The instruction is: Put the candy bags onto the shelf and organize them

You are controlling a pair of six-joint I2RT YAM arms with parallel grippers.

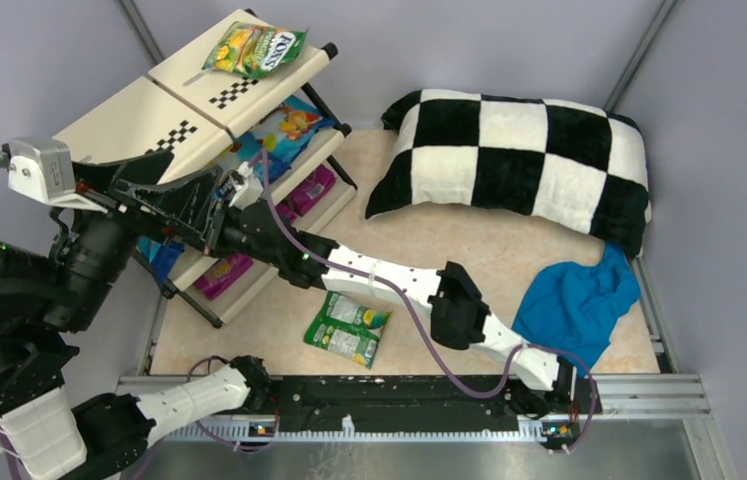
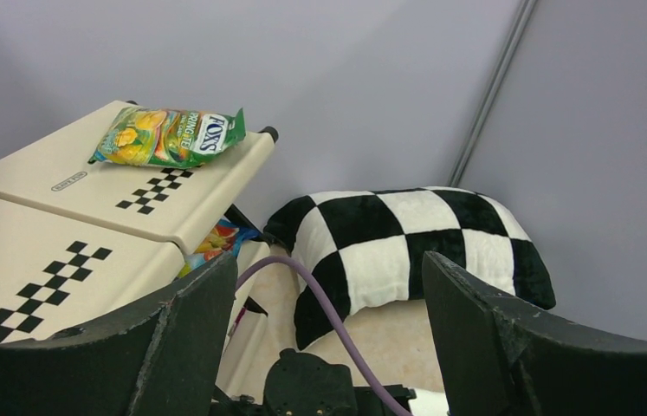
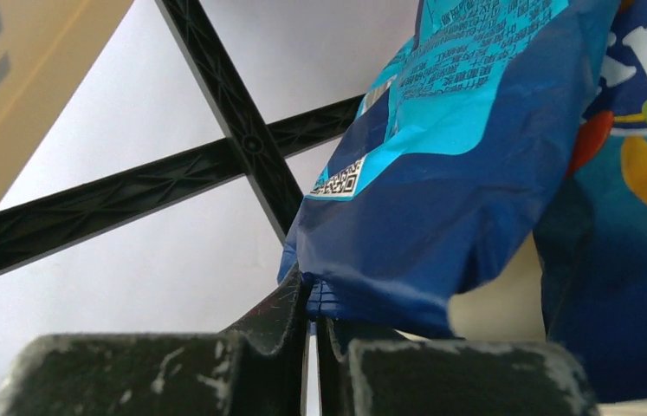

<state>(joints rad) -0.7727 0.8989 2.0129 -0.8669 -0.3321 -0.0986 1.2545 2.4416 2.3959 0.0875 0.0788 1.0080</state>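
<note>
The cream shelf (image 1: 139, 110) stands at the far left. A green-yellow FOX'S bag (image 1: 254, 48) lies on its top tier and also shows in the left wrist view (image 2: 168, 136). Blue bags (image 1: 287, 125) lie on the middle tier and magenta bags (image 1: 311, 188) on the bottom tier. A green-white bag (image 1: 347, 328) lies on the table. My right gripper (image 3: 313, 303) is shut on the bottom edge of a blue bag (image 3: 441, 199) at the middle tier, beside another blue bag (image 3: 640, 217). My left gripper (image 2: 328, 295) is open and empty, beside the shelf above the right arm's wrist.
A black-and-white checkered pillow (image 1: 514, 155) lies at the back right and a blue cloth (image 1: 579, 300) at the right. The shelf's black cross brace (image 3: 242, 143) is just left of the held bag. The right arm's purple cable (image 2: 328, 303) runs between the left fingers.
</note>
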